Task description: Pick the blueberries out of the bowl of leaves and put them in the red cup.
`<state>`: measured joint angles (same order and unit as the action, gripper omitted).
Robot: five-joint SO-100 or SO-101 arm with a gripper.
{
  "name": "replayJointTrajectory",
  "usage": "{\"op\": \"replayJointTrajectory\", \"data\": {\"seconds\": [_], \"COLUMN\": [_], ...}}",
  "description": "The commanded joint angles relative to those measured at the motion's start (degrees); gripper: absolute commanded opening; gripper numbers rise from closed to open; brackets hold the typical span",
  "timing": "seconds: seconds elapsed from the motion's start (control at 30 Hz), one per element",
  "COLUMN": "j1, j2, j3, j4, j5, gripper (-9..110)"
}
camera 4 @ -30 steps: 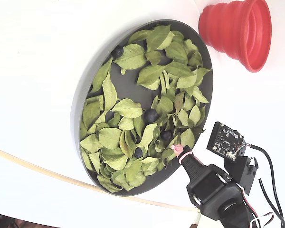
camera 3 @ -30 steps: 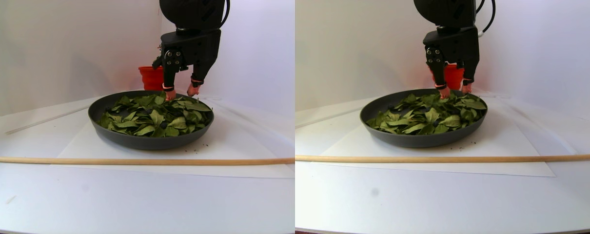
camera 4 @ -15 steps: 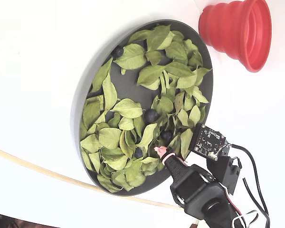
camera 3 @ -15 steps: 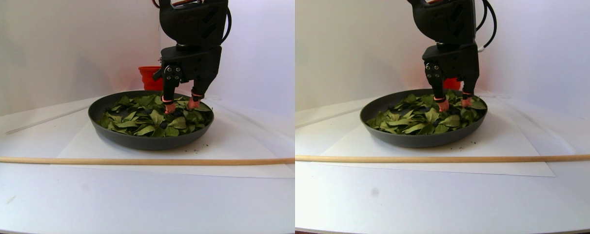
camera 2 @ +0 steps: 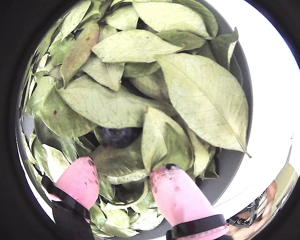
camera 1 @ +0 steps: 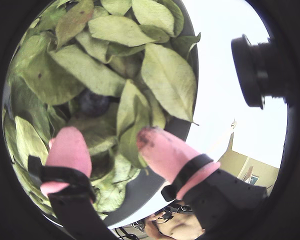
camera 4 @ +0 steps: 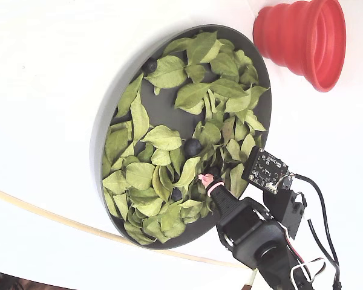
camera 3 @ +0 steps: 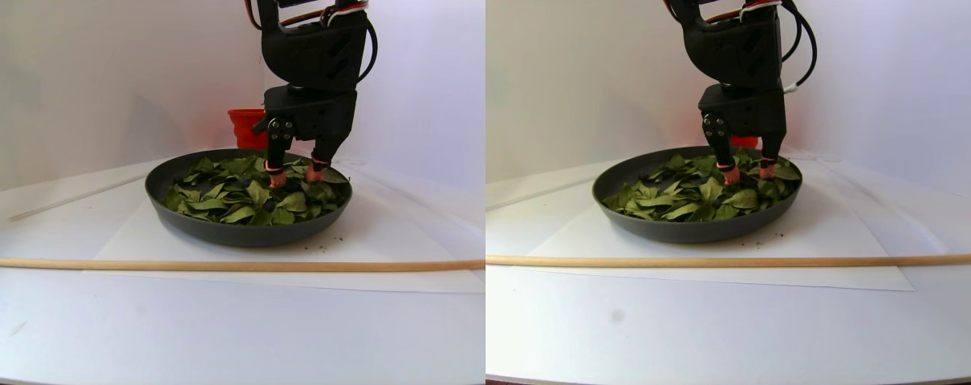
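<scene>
The dark grey bowl [camera 4: 100, 136] [camera 3: 245, 234] holds many light green leaves [camera 4: 163, 138] [camera 2: 205, 95]. My gripper [camera 4: 219, 175] [camera 2: 126, 167] [camera 1: 110, 145] [camera 3: 296, 176] is open, its pink fingertips [camera 4: 204, 179] down among the leaves at the bowl's right side in the fixed view. One blueberry [camera 2: 120, 136] [camera 1: 94, 102] lies half under leaves just ahead of the gap between the fingers. Other blueberries [camera 4: 192, 147] sit mid-bowl, near the far rim [camera 4: 149, 64] and low among the leaves [camera 4: 176, 194]. The red cup [camera 4: 302, 39] [camera 3: 245, 127] stands beyond the bowl, apart from it.
A long wooden stick [camera 3: 213, 265] [camera 4: 48, 217] lies across the table in front of the bowl. White paper [camera 3: 132, 241] lies under the bowl. A small circuit board [camera 4: 265, 172] and cables ride on the gripper.
The gripper has moved from the bowl's rim inward over the leaves, still open, and its fingertips now sit beside a blueberry.
</scene>
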<state>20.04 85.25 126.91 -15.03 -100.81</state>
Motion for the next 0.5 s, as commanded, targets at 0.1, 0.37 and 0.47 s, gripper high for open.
{"op": "replayJointTrajectory", "data": {"seconds": [0.1, 0.37, 0.47], "j1": [-0.62, -0.79, -0.79], "j2": [0.09, -1.23, -1.85], "j3": [-2.55, -3.78, -4.48], "j4": [-1.76, -2.37, -2.64], "j5": [1.49, 1.85, 1.93], "gripper": [20, 19, 19]}}
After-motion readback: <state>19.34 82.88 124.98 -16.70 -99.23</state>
